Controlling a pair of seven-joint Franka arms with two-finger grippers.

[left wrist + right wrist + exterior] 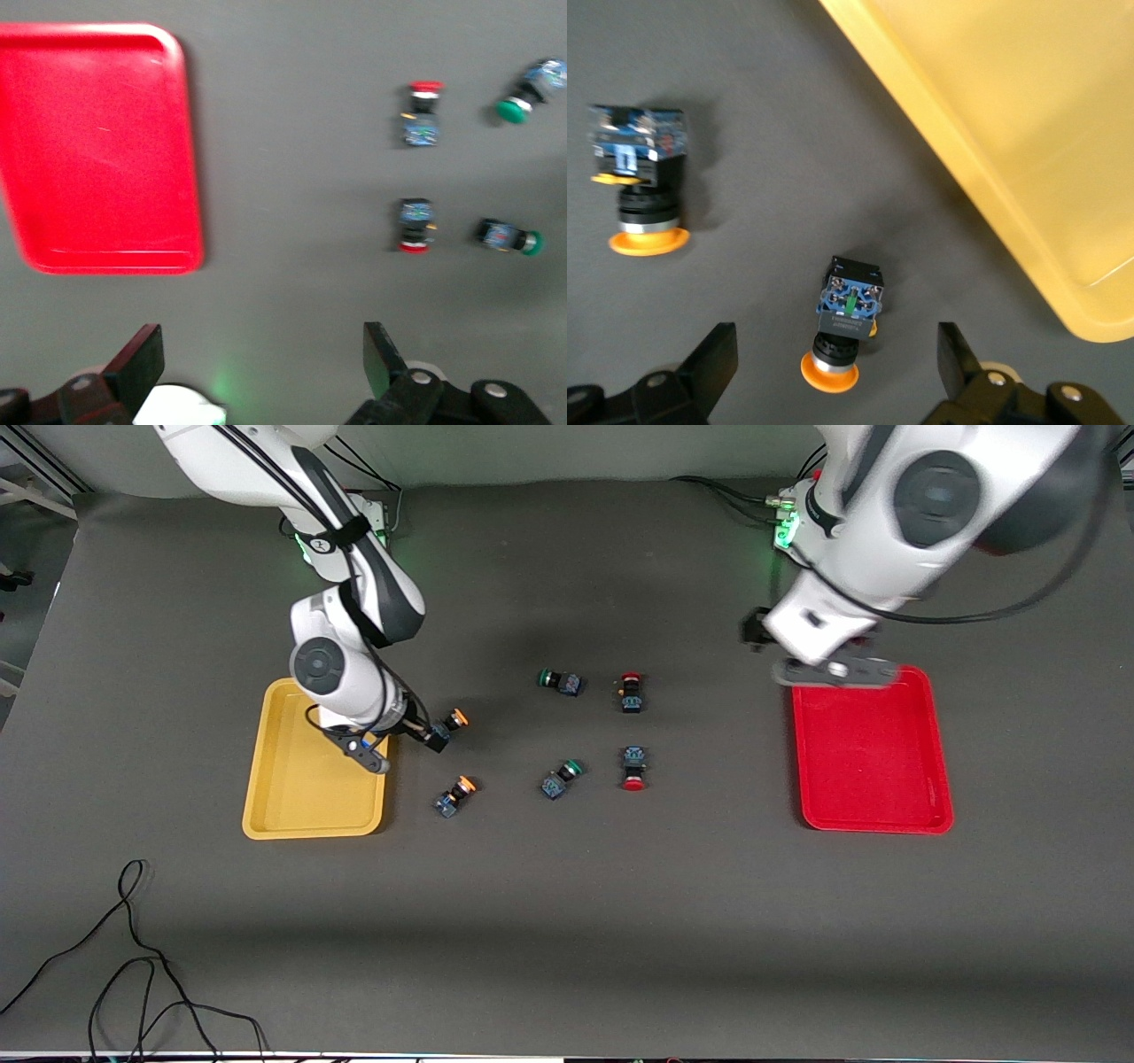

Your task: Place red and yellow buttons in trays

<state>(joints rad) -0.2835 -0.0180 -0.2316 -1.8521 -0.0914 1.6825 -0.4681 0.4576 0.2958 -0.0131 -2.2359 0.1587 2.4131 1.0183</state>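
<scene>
Two yellow-capped buttons lie on the tabletop [567, 921] just beside the yellow tray [292, 797]. My right tool [837, 354] hangs spread over the one farther from the front camera [843, 323]; I judge its long axis crosses the finger gap, so a straight descent should pinch its body. Its twin [455, 794] lies nearer that camera. My left tool [261, 363] is moving, spread, high above the table beside the red tray [873, 753].

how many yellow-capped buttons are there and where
2, both on the table beside the yellow tray: one between the open right gripper's fingers, the other nearer the front camera.
</scene>
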